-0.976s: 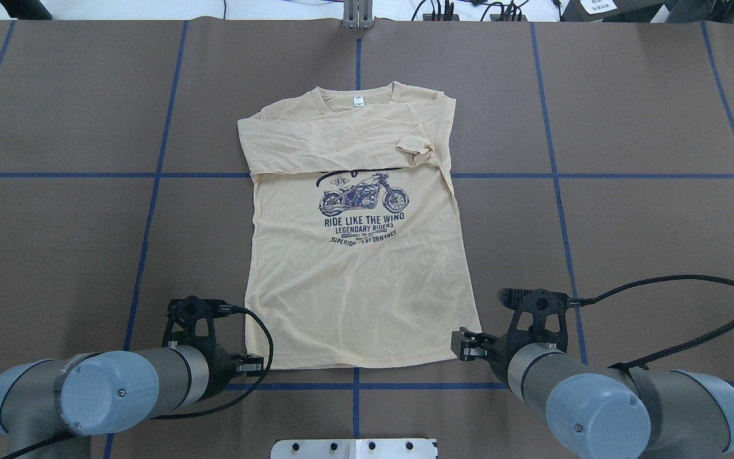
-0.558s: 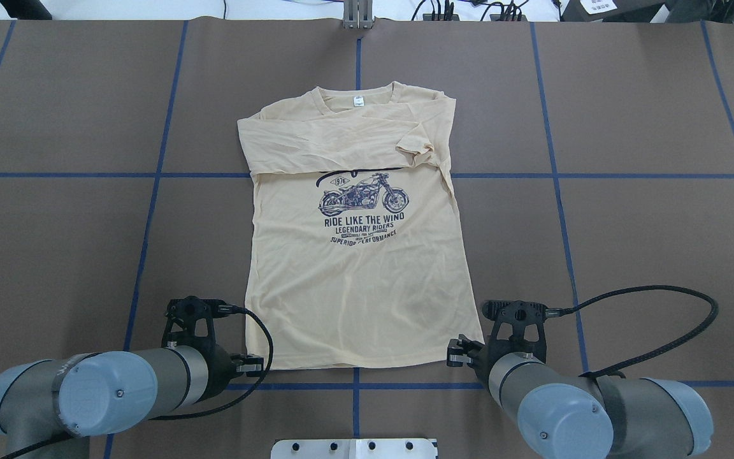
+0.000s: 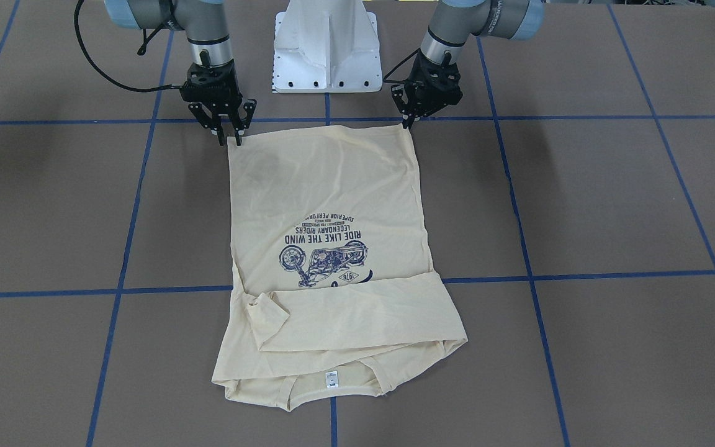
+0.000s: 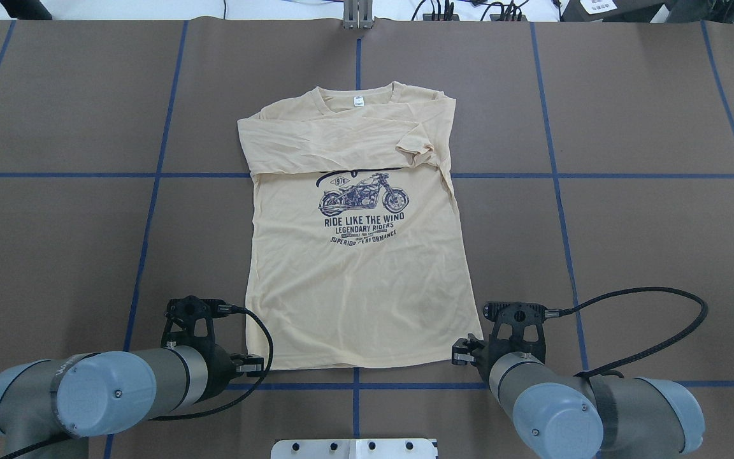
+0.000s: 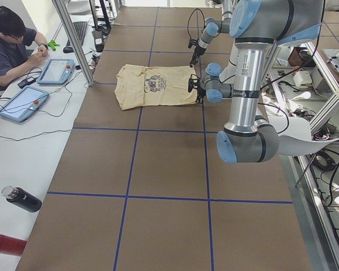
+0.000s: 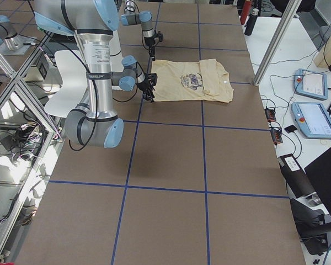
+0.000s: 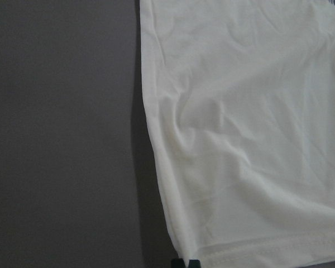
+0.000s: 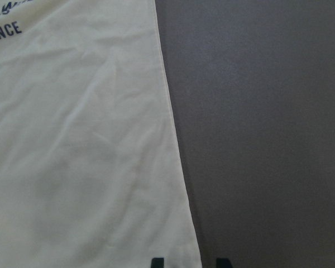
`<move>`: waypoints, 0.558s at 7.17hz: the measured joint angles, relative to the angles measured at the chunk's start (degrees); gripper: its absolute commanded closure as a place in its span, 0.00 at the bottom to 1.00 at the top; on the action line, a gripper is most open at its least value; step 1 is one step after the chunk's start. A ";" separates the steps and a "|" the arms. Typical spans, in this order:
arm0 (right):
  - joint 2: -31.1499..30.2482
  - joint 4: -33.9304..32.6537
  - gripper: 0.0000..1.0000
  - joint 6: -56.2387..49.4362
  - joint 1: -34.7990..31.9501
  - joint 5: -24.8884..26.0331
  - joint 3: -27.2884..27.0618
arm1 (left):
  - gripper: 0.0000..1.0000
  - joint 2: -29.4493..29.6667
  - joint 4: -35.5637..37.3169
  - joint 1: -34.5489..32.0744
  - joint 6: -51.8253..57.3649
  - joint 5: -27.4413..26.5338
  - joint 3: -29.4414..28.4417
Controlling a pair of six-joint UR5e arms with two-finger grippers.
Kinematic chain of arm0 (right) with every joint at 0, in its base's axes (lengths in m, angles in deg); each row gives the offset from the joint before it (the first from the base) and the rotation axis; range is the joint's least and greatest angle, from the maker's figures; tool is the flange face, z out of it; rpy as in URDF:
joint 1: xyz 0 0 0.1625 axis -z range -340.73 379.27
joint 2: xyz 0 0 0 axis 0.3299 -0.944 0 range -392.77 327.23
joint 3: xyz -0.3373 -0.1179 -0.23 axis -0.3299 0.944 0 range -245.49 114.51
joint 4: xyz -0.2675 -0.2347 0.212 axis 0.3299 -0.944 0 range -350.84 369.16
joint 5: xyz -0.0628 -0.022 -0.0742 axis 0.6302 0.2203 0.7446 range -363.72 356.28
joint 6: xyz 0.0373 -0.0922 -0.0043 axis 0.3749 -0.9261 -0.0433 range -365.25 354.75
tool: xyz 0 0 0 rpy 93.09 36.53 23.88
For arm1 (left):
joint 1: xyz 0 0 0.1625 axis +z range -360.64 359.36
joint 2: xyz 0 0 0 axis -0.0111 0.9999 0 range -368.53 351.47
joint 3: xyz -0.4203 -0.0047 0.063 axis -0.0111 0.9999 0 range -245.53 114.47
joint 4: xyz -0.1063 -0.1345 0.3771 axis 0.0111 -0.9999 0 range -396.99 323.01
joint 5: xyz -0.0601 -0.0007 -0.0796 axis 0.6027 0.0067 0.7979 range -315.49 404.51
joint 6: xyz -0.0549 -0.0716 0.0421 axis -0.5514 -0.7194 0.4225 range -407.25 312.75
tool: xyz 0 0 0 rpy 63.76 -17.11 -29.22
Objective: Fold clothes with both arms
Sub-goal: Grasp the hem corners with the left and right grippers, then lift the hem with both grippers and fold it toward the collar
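Observation:
The cream-yellow T-shirt (image 4: 354, 287) lies flat and print-up on the brown table, collar away from me, with both sleeves folded across the chest (image 3: 345, 310). My left gripper (image 4: 249, 364) sits at the near left hem corner. In the left wrist view its fingertips (image 7: 179, 263) are close together on that corner. My right gripper (image 3: 228, 133) stands open at the near right hem corner. Its two fingertips (image 8: 157, 261) straddle the shirt's side edge in the right wrist view.
The white pedestal base (image 3: 326, 56) stands just behind the hem between the arms. Blue tape lines (image 4: 150, 210) grid the table. A person (image 5: 11, 45) sits at tablets beyond the far table edge, near a metal post (image 5: 73, 39). A dark bottle (image 5: 22, 199) lies there too.
My right arm has brought its gripper down to the right hem corner. The left arm and the shirt have stayed still.

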 measured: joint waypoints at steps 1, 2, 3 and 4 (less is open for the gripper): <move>0.06 -0.02 0.81 0.01 0.01 0.25 0.28 | 1.00 -0.02 0.00 0.00 0.00 0.00 0.09; 0.19 -0.03 1.00 0.01 0.02 0.43 0.44 | 1.00 -0.06 0.00 0.00 0.00 0.00 0.23; 0.33 -0.03 1.00 0.03 0.02 0.57 0.48 | 1.00 -0.07 0.00 0.00 0.00 0.00 0.33; 0.41 -0.03 1.00 0.06 0.02 0.63 0.43 | 1.00 -0.08 0.00 -0.01 0.00 0.00 0.35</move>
